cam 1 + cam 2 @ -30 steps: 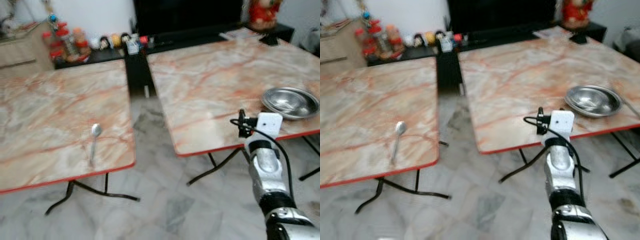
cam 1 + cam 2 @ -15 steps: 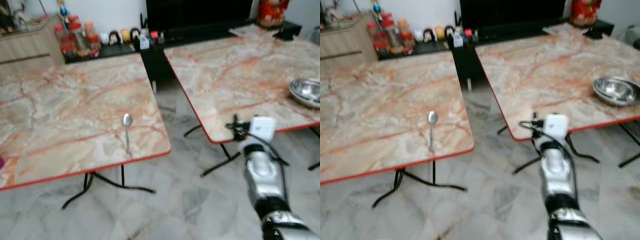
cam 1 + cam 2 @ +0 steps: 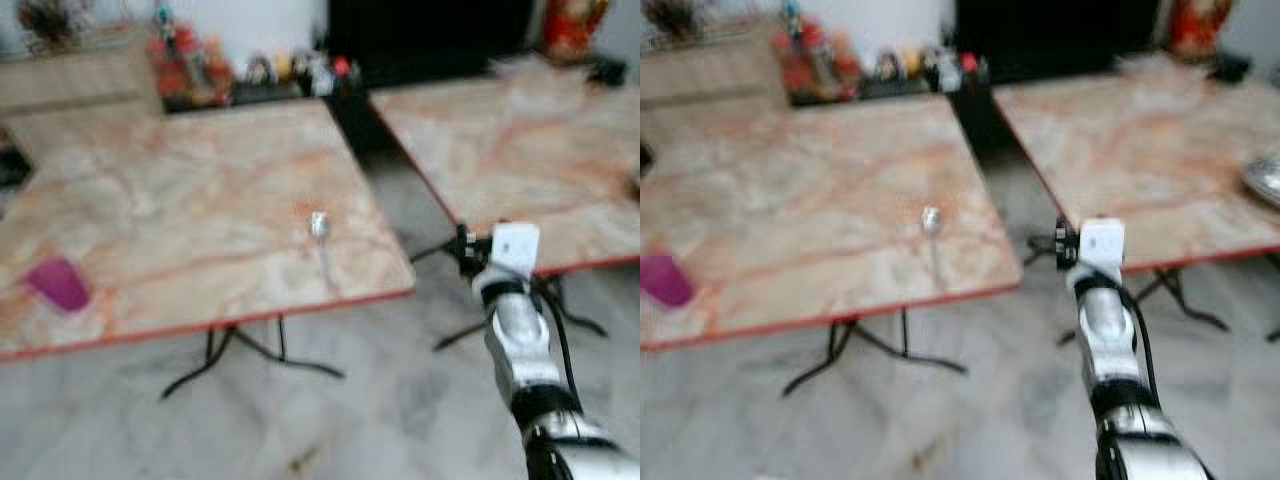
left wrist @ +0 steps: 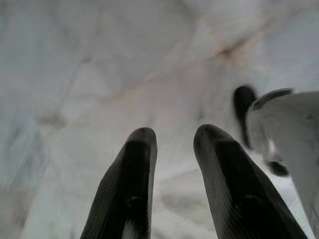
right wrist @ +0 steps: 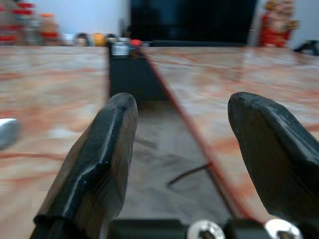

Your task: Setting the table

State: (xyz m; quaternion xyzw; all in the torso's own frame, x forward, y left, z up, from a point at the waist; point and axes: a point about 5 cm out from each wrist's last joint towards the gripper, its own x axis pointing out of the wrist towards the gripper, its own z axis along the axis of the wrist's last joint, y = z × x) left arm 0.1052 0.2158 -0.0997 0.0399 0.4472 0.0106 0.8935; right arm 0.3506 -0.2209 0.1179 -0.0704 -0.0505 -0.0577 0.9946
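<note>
A metal spoon (image 3: 320, 236) lies near the front right corner of the left marble table (image 3: 180, 200). A purple cup (image 3: 60, 284) stands at that table's front left. A metal bowl (image 3: 1266, 181) shows at the right edge, on the right table (image 3: 520, 150). My right arm (image 3: 515, 330) is raised over the floor gap between the tables, level with their front edges. The right gripper (image 5: 184, 164) is open and holds nothing. It points down the gap, with the spoon (image 5: 6, 132) off to one side. My left gripper (image 4: 172, 149) hangs over the floor, its fingers slightly apart.
Bottles and small figures (image 3: 190, 70) line a low dark shelf (image 3: 300, 88) behind the tables. A dark screen (image 3: 430, 35) stands at the back. Black folding legs (image 3: 240, 355) show under the left table. Grey marble floor (image 3: 330, 410) lies in front.
The camera has swung left, so the scene has shifted right. The left table and spoon are now central, the purple cup has come into view and the bowl has slid to the right edge.
</note>
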